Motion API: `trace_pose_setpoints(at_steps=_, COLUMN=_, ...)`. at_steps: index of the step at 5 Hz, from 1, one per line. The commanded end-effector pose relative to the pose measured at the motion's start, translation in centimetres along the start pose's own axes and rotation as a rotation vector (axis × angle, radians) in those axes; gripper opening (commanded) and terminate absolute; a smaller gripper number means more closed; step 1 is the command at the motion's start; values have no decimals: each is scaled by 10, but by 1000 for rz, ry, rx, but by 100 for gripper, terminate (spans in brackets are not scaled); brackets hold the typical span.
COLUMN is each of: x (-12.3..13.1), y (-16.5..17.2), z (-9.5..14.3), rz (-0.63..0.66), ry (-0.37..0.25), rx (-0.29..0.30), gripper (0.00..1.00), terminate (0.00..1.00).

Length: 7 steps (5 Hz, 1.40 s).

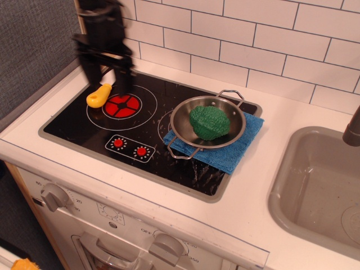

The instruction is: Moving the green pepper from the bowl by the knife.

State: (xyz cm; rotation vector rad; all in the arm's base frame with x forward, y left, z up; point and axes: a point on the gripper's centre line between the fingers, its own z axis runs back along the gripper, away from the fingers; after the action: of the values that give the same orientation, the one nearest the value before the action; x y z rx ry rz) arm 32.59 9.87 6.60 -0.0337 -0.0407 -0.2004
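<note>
Stovetop (84,121): green pepper (209,122) well apart from end effector (107,76).

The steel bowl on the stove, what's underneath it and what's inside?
The bowl sits on a folded blue cloth, whose edges show at its front and right; the middle is covered. Inside lies the green pepper, hiding most of the bowl's floor.

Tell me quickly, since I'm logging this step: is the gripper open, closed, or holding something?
Gripper: open and holding nothing; it's blurred, above the knife. The green pepper sits in the bowl.
</note>
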Motion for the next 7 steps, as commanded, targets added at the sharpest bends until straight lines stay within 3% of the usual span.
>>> trace_pose_setpoints(at_steps=1, x=17, y=-79, z=27, rz=-280, ry=-79, rx=12, gripper=100, terminate=0)
trace_pose_setpoints(at_steps=3, x=26, y=-106, z=-7, rz=-356, ry=-22, rx=7, gripper=100, terminate=0)
trace_pose_setpoints(at_steps=6, x=39, y=-115, z=-24, rz=-382, ry=-66, rx=7, gripper=100, terminate=0)
trace_pose_setpoints(at_steps=7, x=39, y=-109, z=-21, rz=-366, ry=-86, rx=4, gripper=0, terminate=0)
